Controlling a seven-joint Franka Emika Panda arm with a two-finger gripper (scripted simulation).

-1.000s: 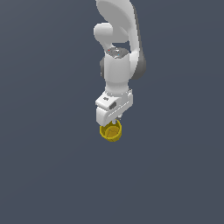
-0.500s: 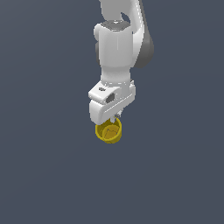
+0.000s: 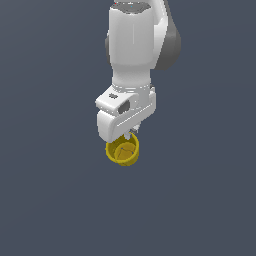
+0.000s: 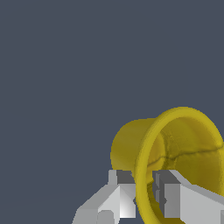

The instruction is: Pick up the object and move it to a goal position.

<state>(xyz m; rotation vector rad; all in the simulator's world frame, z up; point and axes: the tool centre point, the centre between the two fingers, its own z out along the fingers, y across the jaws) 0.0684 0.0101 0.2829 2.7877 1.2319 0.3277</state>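
Note:
The object is a small yellow cup (image 3: pixel 123 152) with a round rim and tapering sides. It hangs under the white arm in the exterior view, held off the dark surface. My gripper (image 3: pixel 129 136) is shut on the cup's rim. In the wrist view the cup (image 4: pixel 175 144) lies tilted on its side, its mouth facing the camera. One finger (image 4: pixel 120 192) sits outside the wall and the other finger (image 4: pixel 175 194) inside it, with my gripper (image 4: pixel 144 192) pinching the rim between them. The fingertips are mostly hidden by the hand in the exterior view.
A plain dark grey surface (image 3: pixel 50 200) fills both views. No other object, marker or edge shows.
The arm with the cup has moved toward the exterior camera, and now looks larger in the picture. The cup stays in the gripper.

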